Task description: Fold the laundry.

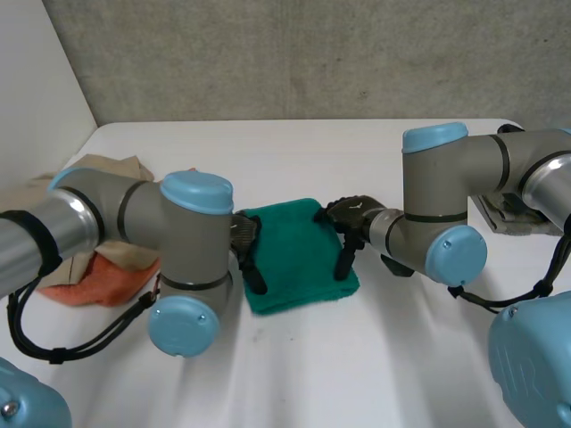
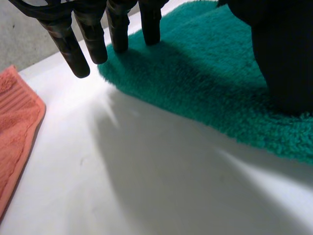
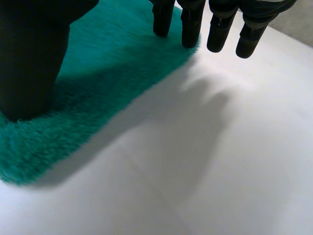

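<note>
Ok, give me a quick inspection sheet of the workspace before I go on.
Surface: white table, no stains seen.
Job's things: green towel folded at centre; orange towel and beige cloth by the left arm.
Clutter: greyish item behind the right arm, unidentifiable.
Hands: left robot hand and right robot hand open, straight fingers on opposite towel edges.
Cables: nothing seen across the towel.
Surroundings: grey wall.

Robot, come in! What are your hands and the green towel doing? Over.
Left hand open, fingers on left edge of fluffy green towel. Right hand open on its right edge. Orange ribbed towel aside, clear of both hands.
</note>
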Controlling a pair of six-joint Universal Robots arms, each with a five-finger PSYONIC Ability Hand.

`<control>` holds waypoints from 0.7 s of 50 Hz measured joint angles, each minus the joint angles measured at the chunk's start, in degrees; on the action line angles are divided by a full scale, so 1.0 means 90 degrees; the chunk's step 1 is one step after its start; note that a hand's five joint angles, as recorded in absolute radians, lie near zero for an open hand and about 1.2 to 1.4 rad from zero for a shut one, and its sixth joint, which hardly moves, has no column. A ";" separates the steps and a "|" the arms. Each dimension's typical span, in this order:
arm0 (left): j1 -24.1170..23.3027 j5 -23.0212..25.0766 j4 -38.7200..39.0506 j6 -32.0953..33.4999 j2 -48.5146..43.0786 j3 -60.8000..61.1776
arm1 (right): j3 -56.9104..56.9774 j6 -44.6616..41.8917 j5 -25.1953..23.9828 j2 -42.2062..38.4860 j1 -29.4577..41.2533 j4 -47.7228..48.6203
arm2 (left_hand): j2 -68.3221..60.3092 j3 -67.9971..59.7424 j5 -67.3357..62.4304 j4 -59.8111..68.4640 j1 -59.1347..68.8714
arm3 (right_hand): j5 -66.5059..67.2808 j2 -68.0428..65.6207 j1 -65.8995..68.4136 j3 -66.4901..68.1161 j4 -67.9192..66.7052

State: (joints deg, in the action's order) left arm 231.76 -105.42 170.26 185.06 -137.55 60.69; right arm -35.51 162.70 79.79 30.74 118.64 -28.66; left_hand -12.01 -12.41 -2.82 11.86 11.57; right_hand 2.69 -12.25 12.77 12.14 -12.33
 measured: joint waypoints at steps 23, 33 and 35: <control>0.0940 0.3866 0.0389 -0.0032 0.2577 0.0041 | -0.5286 -0.1264 0.0702 0.3233 0.0866 0.4061 | 0.0001 0.0001 0.0000 0.0000 0.0000 | -0.0001 0.0001 0.0000 0.0000 0.0000; 0.1221 0.5559 0.0196 -0.0065 0.2787 0.0322 | -0.6378 -0.1295 0.0696 0.2788 0.1129 0.5765 | 0.0001 0.0001 0.0000 0.0000 0.0000 | -0.0001 0.0001 0.0000 0.0000 0.0000; 0.1216 0.5583 0.0179 -0.0069 0.2792 0.0386 | -0.6348 -0.1315 0.0683 0.2604 0.1123 0.6030 | 0.0001 0.0000 0.0000 0.0000 0.0000 | -0.0001 0.0001 0.0000 0.0000 0.0000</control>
State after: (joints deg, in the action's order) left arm 242.70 -55.17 171.87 184.44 -112.42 64.16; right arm -92.64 150.87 85.94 54.18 128.75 25.61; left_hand -12.00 -12.41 -2.82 11.86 11.57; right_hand 2.69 -12.25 12.77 12.14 -12.33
